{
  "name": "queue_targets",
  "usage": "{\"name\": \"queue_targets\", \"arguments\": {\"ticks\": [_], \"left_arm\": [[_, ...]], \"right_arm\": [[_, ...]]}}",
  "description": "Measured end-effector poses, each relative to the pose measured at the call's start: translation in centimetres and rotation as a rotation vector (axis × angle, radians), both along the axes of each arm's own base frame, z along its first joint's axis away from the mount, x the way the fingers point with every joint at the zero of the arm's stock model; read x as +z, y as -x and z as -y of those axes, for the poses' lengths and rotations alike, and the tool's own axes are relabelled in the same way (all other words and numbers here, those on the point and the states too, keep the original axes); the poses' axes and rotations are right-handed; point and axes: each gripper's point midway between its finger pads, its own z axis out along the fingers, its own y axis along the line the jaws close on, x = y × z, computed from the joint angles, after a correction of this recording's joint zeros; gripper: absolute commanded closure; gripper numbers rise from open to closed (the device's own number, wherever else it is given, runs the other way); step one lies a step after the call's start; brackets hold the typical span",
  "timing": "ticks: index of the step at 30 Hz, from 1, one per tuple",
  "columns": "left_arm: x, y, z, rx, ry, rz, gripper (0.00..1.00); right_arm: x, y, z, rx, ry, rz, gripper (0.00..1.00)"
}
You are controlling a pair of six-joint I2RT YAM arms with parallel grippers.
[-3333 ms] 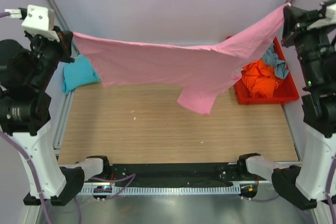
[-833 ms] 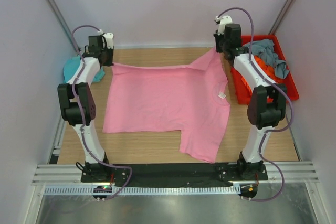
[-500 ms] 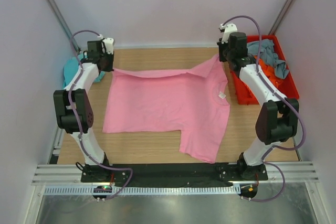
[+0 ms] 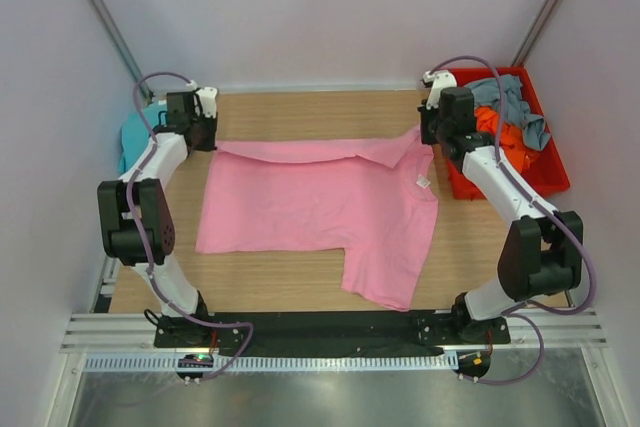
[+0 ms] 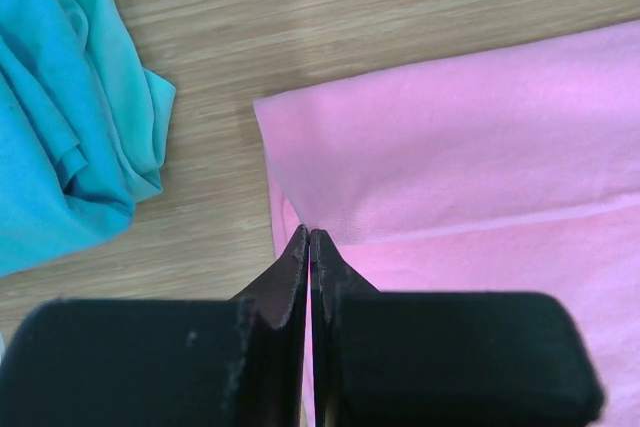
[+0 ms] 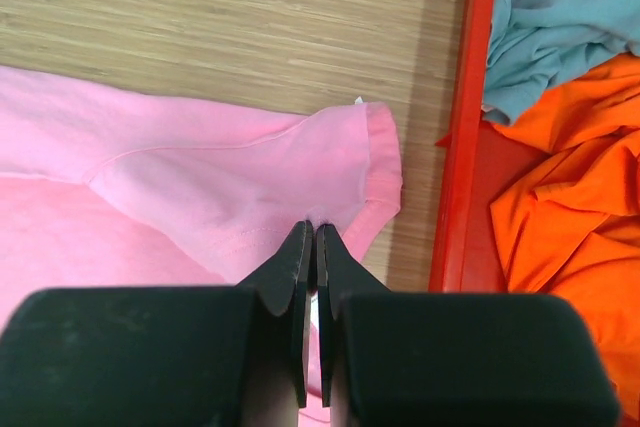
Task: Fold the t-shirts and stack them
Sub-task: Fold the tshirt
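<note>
The pink t-shirt (image 4: 310, 202) lies spread on the wooden table, its far edge folded a little toward me. My left gripper (image 4: 205, 137) is shut on its far left corner (image 5: 300, 217), and my right gripper (image 4: 430, 132) is shut on the far right sleeve (image 6: 330, 172). A teal t-shirt (image 5: 60, 117) lies bunched just left of the left gripper, seen at the table's left edge (image 4: 135, 137). The orange t-shirt (image 6: 570, 217) and the grey-blue t-shirt (image 6: 560, 17) lie crumpled in the red bin (image 4: 510, 182).
The red bin's wall (image 6: 465, 127) stands close to the right of my right gripper. Bare wood (image 4: 300, 105) runs along the far side of the table. Both arm bases sit at the near edge.
Both grippers have come toward me and lower, laying the pink shirt's far edge down as a fold over the rest of it.
</note>
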Motion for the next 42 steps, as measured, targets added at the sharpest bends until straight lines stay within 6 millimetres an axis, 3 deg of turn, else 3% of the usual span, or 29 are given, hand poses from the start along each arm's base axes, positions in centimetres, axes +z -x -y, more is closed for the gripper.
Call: {"name": "queue_targets", "arguments": {"ticks": [8, 20, 34, 37, 39, 42], "left_arm": [[-0.8, 0.7, -0.3, 0.007, 0.002, -0.011, 1.00], [-2.7, 1.8, -0.6, 0.015, 0.007, -0.050, 1.00], [-4.1, 2.8, -0.5, 0.022, 0.014, -0.084, 1.00], [-4.4, 3.0, -0.6, 0.031, 0.014, -0.091, 0.85], [-4.6, 3.1, -0.7, 0.040, 0.014, -0.097, 0.65], [-5.0, 3.3, -0.9, 0.059, 0.012, -0.107, 0.51]], "right_arm": [[-0.1, 1.3, -0.1, -0.005, -0.022, -0.002, 0.99], [-4.0, 3.3, -0.3, -0.002, -0.020, -0.080, 0.99], [-5.1, 3.0, -0.4, 0.001, -0.020, -0.093, 0.99], [-5.5, 3.2, -0.5, 0.004, -0.019, -0.102, 0.99], [-5.7, 3.3, -0.5, 0.005, -0.019, -0.106, 0.99], [-6.1, 3.5, -0.5, 0.006, -0.018, -0.114, 0.85]]}}
